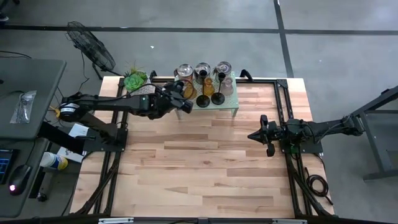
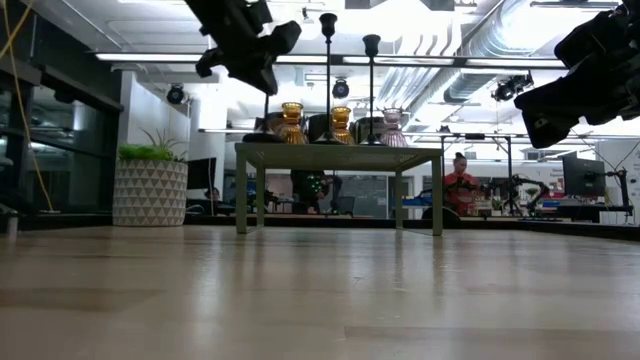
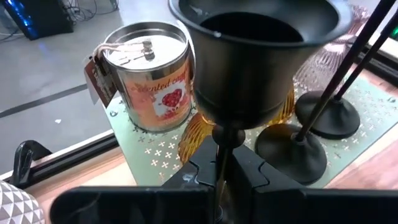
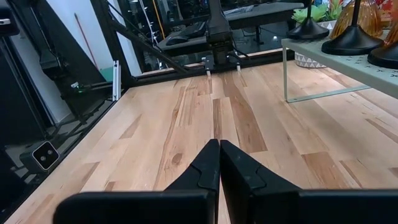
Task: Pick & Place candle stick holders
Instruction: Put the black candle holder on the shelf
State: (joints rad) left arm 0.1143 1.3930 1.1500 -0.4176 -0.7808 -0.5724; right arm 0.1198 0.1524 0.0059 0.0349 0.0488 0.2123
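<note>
Fingers [image 3: 249,177] of the left gripper [image 1: 176,94] are clamped on the stem of a black candle stick holder [image 3: 261,56] over the small stand [image 1: 227,106] at top centre, while the right gripper [image 1: 258,134], pressed together, waits mid-right.

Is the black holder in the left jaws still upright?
Upright. The left gripper is closed on the stem of the black holder, whose cup opens upward; the low view shows its stem vertical.
</note>
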